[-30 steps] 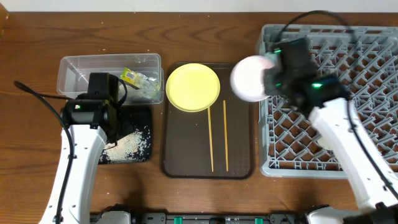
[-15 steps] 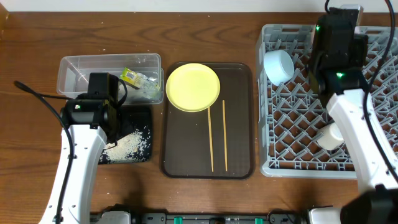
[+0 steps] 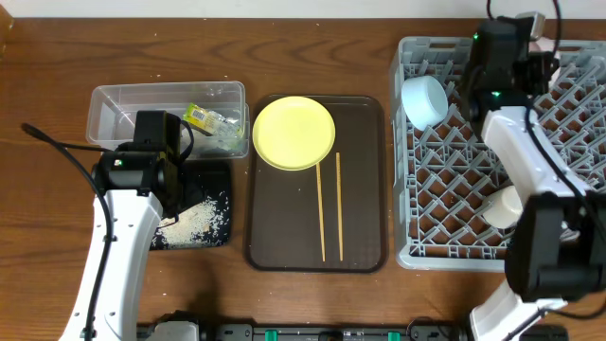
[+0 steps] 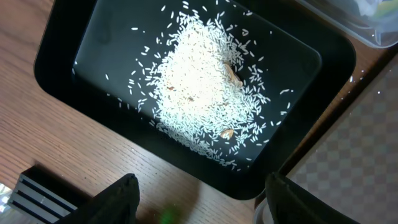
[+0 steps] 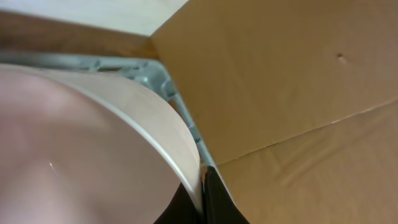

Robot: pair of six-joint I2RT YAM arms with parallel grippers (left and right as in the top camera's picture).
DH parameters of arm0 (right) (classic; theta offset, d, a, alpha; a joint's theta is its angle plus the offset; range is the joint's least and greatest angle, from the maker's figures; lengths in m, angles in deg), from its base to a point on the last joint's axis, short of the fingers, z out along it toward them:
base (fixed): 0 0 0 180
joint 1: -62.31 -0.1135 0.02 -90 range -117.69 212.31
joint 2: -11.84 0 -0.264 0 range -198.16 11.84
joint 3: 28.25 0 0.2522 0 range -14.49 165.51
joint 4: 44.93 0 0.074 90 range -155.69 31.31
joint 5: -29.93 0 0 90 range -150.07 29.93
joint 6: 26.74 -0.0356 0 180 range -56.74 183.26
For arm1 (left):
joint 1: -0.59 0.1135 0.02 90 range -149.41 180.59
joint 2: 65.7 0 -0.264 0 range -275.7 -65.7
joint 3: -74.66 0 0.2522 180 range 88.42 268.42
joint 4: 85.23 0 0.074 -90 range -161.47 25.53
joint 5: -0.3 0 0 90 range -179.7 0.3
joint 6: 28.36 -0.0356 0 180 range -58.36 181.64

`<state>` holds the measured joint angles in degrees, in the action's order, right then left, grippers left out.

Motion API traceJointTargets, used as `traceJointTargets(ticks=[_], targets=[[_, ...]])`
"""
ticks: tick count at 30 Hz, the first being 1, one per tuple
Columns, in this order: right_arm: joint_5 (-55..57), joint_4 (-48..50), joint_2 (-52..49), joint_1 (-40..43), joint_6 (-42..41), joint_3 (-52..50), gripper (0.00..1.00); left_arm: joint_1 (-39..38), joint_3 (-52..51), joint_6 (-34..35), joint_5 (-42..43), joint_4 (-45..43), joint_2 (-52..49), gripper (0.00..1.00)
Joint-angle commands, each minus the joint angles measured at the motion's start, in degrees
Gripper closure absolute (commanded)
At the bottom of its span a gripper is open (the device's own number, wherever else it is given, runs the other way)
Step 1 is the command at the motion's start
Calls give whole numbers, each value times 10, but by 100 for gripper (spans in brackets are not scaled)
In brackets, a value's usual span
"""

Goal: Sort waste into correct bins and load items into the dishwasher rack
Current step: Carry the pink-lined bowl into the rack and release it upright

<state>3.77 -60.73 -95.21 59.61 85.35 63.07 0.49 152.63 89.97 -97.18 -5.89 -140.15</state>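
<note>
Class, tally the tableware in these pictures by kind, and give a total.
Plate: 1
Bowls: 2, the light blue bowl and the white bowl
Cup: 1
Chopsticks: 2
Total: 6

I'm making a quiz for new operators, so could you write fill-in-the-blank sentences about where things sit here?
1. The round yellow plate and the thin wooden chopsticks lie on the dark brown ____.
2. The white rice scraps lie in the ____ plastic tub.
3. The crumpled green-and-yellow snack wrapper lies in the ____ plastic tub.
4. The light blue bowl rests in the grey plastic ____.
Missing words: tray; black; clear; rack.
</note>
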Motion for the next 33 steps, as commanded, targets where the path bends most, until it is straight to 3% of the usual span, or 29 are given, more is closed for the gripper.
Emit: traceJointTargets(ticks=[1, 27, 29, 32, 33], targets=[[23, 6, -25, -4, 7, 4, 99, 2, -2, 3, -5, 1, 0, 32], [-15, 82, -94, -42, 7, 4, 95, 2, -2, 3, -5, 3, 0, 32], [-15, 74, -94, -47, 7, 4, 91, 2, -2, 3, -5, 3, 0, 32], [-15, 55, -94, -54, -11, 4, 71, 2, -2, 3, -5, 3, 0, 32], [-15, 46, -94, -57, -20, 4, 70, 2, -2, 3, -5, 4, 0, 32]])
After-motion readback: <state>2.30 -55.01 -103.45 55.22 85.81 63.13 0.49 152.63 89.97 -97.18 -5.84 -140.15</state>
